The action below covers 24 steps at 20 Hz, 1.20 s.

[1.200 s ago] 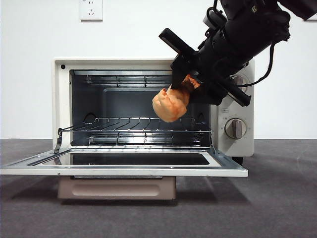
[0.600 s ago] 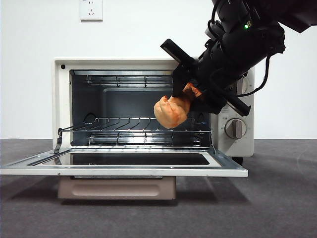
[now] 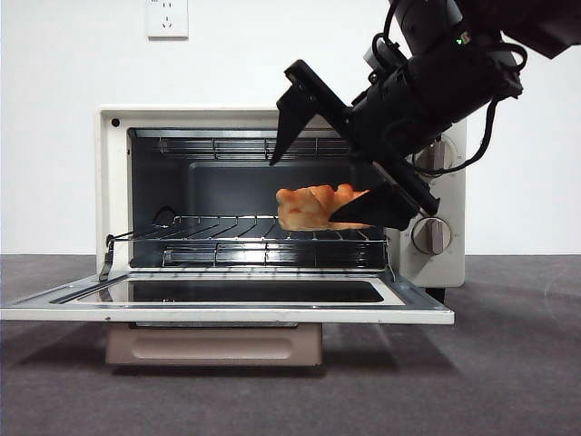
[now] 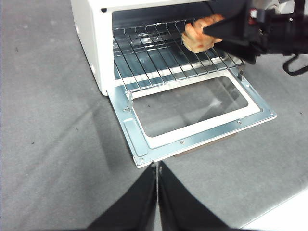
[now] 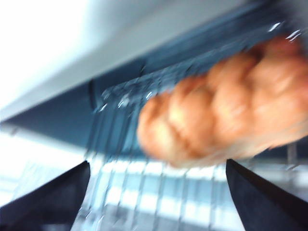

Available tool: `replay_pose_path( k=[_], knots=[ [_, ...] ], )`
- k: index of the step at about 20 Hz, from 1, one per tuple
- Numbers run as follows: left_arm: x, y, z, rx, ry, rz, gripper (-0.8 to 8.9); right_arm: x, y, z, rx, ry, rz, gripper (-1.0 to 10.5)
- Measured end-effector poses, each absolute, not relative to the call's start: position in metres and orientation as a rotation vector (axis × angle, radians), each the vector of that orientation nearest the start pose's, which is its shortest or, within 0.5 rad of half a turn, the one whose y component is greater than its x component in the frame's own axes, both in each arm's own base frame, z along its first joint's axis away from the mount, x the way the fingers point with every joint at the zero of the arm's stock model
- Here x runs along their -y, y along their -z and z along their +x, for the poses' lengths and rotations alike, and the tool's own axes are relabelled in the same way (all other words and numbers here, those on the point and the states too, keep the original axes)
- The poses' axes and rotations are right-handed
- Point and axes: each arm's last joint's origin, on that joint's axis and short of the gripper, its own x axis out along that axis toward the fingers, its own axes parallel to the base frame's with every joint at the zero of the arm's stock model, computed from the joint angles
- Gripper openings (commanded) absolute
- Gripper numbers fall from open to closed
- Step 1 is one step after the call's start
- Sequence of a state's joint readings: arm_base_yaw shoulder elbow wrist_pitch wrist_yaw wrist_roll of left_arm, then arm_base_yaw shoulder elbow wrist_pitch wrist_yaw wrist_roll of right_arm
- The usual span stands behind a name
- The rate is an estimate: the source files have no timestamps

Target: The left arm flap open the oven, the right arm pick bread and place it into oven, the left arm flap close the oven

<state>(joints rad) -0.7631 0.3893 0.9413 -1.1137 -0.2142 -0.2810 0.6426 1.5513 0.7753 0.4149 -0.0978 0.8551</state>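
The cream-white oven (image 3: 113, 182) stands with its door (image 3: 227, 311) folded down flat. The orange-golden bread (image 3: 313, 207) lies on the wire rack (image 3: 218, 238), toward the right end near the front. My right gripper (image 3: 304, 188) reaches in from the upper right, its jaws spread wide, one above and one in front of the bread's right part. In the right wrist view the bread (image 5: 226, 115) is blurred beyond my open right gripper (image 5: 158, 166). My left gripper (image 4: 157, 166) is shut and empty, back from the door's front edge (image 4: 192, 139). The left wrist view also shows the bread (image 4: 199, 36).
Two round knobs (image 3: 431, 234) sit on the oven's right panel, behind the right arm. The beige handle (image 3: 213, 345) hangs under the open door. A wall socket (image 3: 166, 16) is high on the white wall. Grey table surface (image 3: 508, 363) surrounds the oven.
The right gripper's jaws have spread open. The bread, held hanging at a tilt before, now lies flat on the wire rack.
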Motion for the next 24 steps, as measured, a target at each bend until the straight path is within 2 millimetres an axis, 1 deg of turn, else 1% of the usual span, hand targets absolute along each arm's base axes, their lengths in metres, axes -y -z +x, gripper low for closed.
replay_pose_path(
  k=[2,5,8,10,12,14,16,18,20,21,22,24],
  knots=[
    [0.02,-0.332,0.03,-0.586,0.448,-0.016,0.08,-0.196,-0.214,0.246,-0.673,-0.579,0.702,4.5],
    [0.029,-0.326,0.039,-0.699,0.417,0.005,0.07,-0.195,-0.233,0.223,-0.733,-0.656,0.66,4.5],
    [0.043,-0.322,0.053,-0.801,0.407,0.04,0.07,-0.184,-0.254,0.197,-0.756,-0.711,0.566,4.5],
    [0.055,-0.319,0.065,-0.846,0.394,0.069,0.07,-0.171,-0.27,0.18,-0.737,-0.74,0.501,4.5],
    [0.067,-0.316,0.082,-0.882,0.395,0.078,0.07,-0.154,-0.284,0.162,-0.715,-0.757,0.436,4.5],
    [0.079,-0.31,0.102,-0.95,0.449,0.053,0.07,-0.134,-0.297,0.142,-0.686,-0.769,0.386,4.5],
    [0.084,-0.303,0.123,-1.017,0.482,0.013,0.07,-0.115,-0.307,0.122,-0.659,-0.775,0.352,4.5],
    [0.082,-0.294,0.145,-1.066,0.455,-0.039,0.07,-0.097,-0.313,0.102,-0.635,-0.788,0.334,4.5],
    [0.074,-0.287,0.167,-1.069,0.453,-0.138,0.07,-0.081,-0.317,0.083,-0.615,-0.796,0.328,4.5],
    [0.068,-0.281,0.175,-1.057,0.466,-0.198,0.07,-0.073,-0.317,0.074,-0.609,-0.798,0.326,4.5],
    [0.062,-0.274,0.18,-1.05,0.479,-0.254,0.07,-0.065,-0.318,0.065,-0.609,-0.798,0.323,4.5],
    [0.051,-0.252,0.185,-1.063,0.452,-0.331,0.07,-0.05,-0.325,0.049,-0.592,-0.783,0.313,4.5]
  ],
)
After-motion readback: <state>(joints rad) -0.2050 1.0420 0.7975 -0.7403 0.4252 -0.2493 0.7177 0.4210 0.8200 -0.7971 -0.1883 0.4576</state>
